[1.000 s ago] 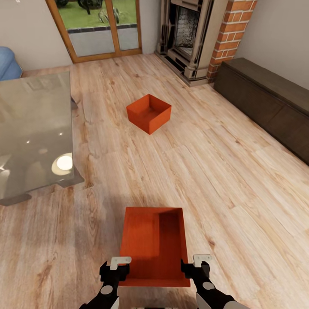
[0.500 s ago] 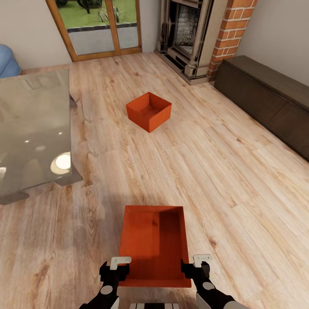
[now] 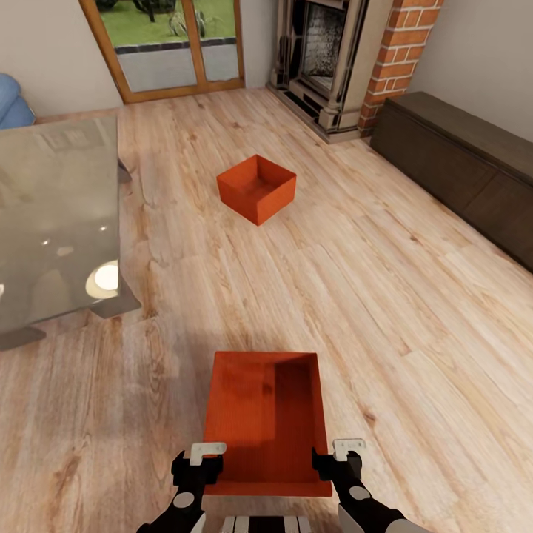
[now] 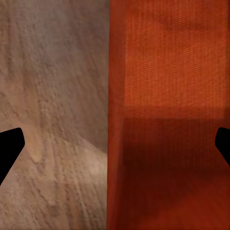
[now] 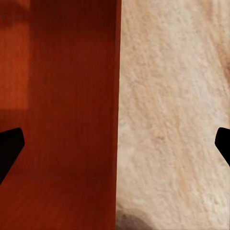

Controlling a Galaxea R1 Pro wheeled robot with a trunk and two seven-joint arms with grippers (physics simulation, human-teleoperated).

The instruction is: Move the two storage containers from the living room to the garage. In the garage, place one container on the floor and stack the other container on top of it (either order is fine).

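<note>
My left hand (image 3: 200,465) and right hand (image 3: 337,463) straddle the near orange-red thin-walled container's (image 3: 266,418) side walls; clamped or not, I cannot tell.

The left gripper (image 3: 206,465) and the right gripper (image 3: 339,463) look alike in the head view: each has a black, blocky body topped by a pale grey-white finger plate with two small dark dots like screw holes. Behind each gripper sits a round grey disc on a black wrist, and behind that a white forearm shell. Between the arms lies a black-and-white striped part of the trunk. In the wrist views, the fingertips (image 4: 9,148) show as plain black wedges.
</note>
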